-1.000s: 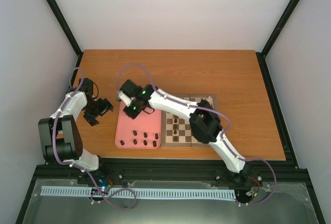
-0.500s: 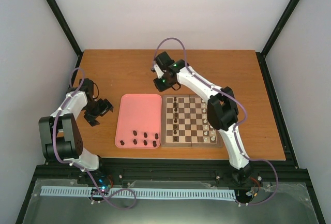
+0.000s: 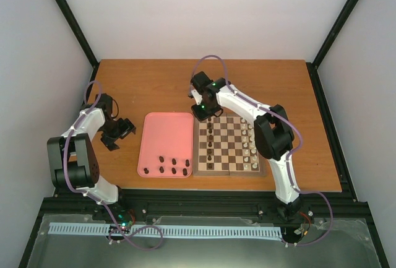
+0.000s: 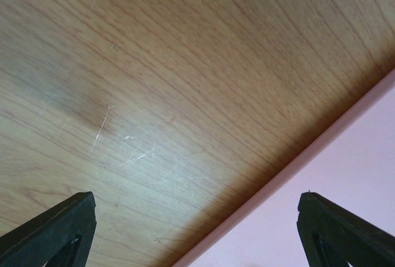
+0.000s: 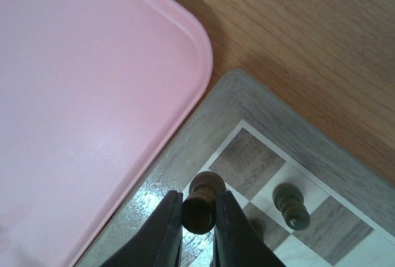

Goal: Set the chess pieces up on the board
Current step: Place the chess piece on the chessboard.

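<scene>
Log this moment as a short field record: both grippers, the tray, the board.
left gripper: open, over the table at the pink tray's edge
right gripper: shut on a dark chess piece, above the chessboard's far left corner
tray contents: several unplaced dark pieces near its near edge
board contents: placed dark pieces on the left side, cream pieces on the right
held piece contact: cannot tell if it touches the board

We count one board [image 3: 229, 172], one pink tray [image 3: 164, 132] at its nine o'clock, and two tools: the left tool [image 4: 197, 236] and the right tool [image 5: 199, 221]. About seven dark chess pieces [image 3: 161, 169] lie on the tray, too tiny for certainty. The right wrist view shows three more, one pinched in the right tool.
</scene>
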Action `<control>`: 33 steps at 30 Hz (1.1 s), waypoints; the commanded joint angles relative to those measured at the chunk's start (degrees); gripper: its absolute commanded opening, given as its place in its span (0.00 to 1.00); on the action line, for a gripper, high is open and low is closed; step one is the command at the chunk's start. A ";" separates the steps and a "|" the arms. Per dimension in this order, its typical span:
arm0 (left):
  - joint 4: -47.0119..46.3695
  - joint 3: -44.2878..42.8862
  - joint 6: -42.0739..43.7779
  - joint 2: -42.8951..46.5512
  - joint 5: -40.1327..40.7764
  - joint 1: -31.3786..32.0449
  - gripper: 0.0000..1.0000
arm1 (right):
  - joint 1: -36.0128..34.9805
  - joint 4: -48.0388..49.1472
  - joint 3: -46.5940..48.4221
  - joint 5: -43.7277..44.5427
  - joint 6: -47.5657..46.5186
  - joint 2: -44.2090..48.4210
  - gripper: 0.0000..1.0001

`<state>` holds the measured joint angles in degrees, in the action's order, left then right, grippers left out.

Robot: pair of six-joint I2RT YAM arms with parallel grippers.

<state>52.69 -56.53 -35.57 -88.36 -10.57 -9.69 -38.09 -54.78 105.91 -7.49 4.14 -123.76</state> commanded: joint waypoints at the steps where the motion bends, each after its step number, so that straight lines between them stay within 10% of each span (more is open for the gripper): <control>1: -0.30 -2.09 0.48 -0.57 -0.16 -0.31 1.00 | 0.71 0.65 -0.92 0.53 0.60 2.85 0.05; 33: 0.09 -2.27 0.76 -0.17 0.20 -0.28 1.00 | 2.23 3.59 -2.00 -0.41 0.08 -0.45 0.08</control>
<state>52.66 -56.66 -35.57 -88.53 -10.55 -9.69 -36.34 -52.31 103.33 -7.55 4.16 -122.96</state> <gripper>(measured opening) 0.998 0.104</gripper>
